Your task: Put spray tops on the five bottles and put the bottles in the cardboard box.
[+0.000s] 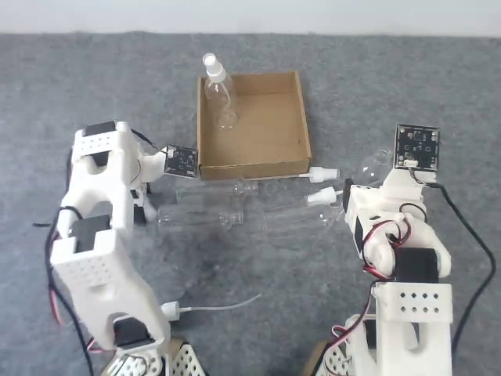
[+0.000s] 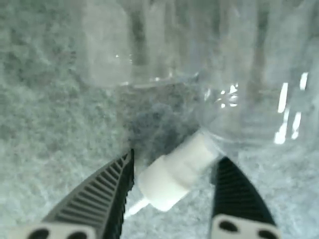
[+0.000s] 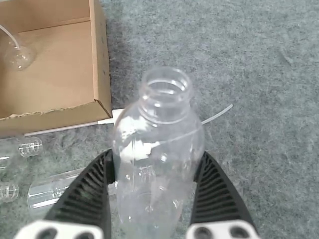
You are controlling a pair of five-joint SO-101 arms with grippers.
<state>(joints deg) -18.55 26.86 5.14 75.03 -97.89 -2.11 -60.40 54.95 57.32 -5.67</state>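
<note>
Right gripper (image 3: 155, 160) clamped an uncapped bottle (image 3: 157, 144) just off the cardboard box (image 3: 99, 64) corner. Left gripper (image 2: 176, 158) stood wide, straddling a white spray top (image 2: 172, 181). A capped bottle (image 1: 221, 98) lay inside the box.

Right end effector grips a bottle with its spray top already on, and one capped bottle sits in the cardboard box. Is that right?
Not quite. The bottle in the right end effector has no spray top: the right wrist view shows its neck open. The rest holds: one capped bottle sits in the cardboard box.
</note>
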